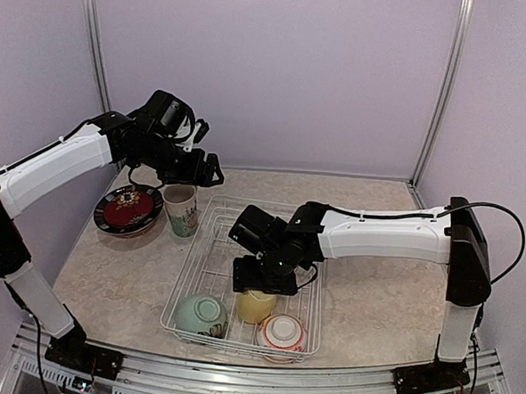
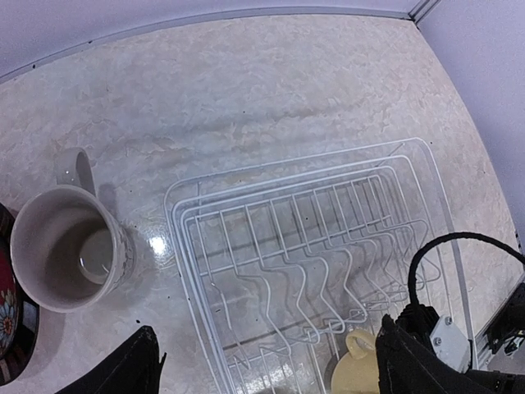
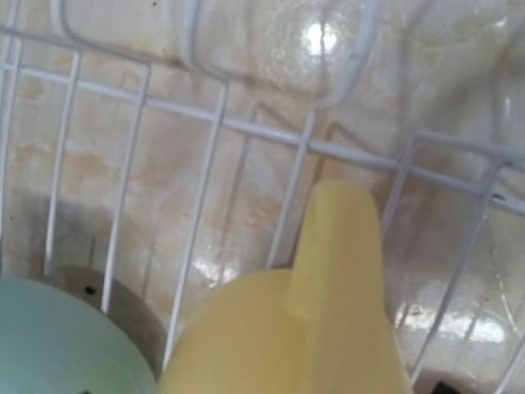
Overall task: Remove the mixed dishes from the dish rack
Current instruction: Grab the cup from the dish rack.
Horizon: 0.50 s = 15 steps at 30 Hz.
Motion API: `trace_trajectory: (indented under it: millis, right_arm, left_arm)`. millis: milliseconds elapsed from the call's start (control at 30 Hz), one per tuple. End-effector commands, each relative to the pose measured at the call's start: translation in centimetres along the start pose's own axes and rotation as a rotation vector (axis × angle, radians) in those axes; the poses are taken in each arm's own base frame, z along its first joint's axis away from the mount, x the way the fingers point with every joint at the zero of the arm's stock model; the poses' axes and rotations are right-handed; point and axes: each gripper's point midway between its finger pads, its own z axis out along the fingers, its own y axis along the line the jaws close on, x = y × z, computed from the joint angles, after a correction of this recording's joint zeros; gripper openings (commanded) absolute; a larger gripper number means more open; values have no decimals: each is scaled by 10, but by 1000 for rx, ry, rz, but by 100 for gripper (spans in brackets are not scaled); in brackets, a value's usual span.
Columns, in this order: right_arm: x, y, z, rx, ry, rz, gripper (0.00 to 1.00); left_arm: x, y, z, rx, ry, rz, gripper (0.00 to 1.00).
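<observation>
The white wire dish rack (image 1: 210,213) holds a pale-green bowl (image 1: 201,315), a yellow cup (image 1: 255,306) and a red-and-white bowl (image 1: 282,333) along its near end. My right gripper (image 1: 260,283) is low over the yellow cup (image 3: 271,336), whose handle fills the right wrist view; its fingers are hidden there. Left of the rack stands a tall white patterned mug (image 1: 182,211) beside a stack of plates, red floral on top (image 1: 128,208). My left gripper (image 1: 204,162) hovers above the mug (image 2: 70,246), open and empty, with one finger (image 2: 135,365) at each lower corner of its view.
The rack's plate slots (image 2: 312,246) are bare wires. Purple walls and metal posts close in the table at the back and sides. The right arm's cable (image 2: 459,246) loops over the rack's right end.
</observation>
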Motion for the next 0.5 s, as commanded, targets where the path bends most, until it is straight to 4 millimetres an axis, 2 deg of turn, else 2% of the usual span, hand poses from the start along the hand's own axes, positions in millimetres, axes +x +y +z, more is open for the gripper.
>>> trace_trajectory:
  millis: [0, 267, 467]
  right_arm:
    - [2, -8, 0, 25, 7, 14, 87]
    - [22, -14, 4, 52, 66, -41, 92]
    - [21, -11, 9, 39, 56, -49, 88]
  left_arm:
    - [-7, -5, -10, 4, -22, 24, 86]
    - [-5, -4, -4, 4, -7, 21, 86]
    - [-3, -3, -1, -6, 0, 24, 86]
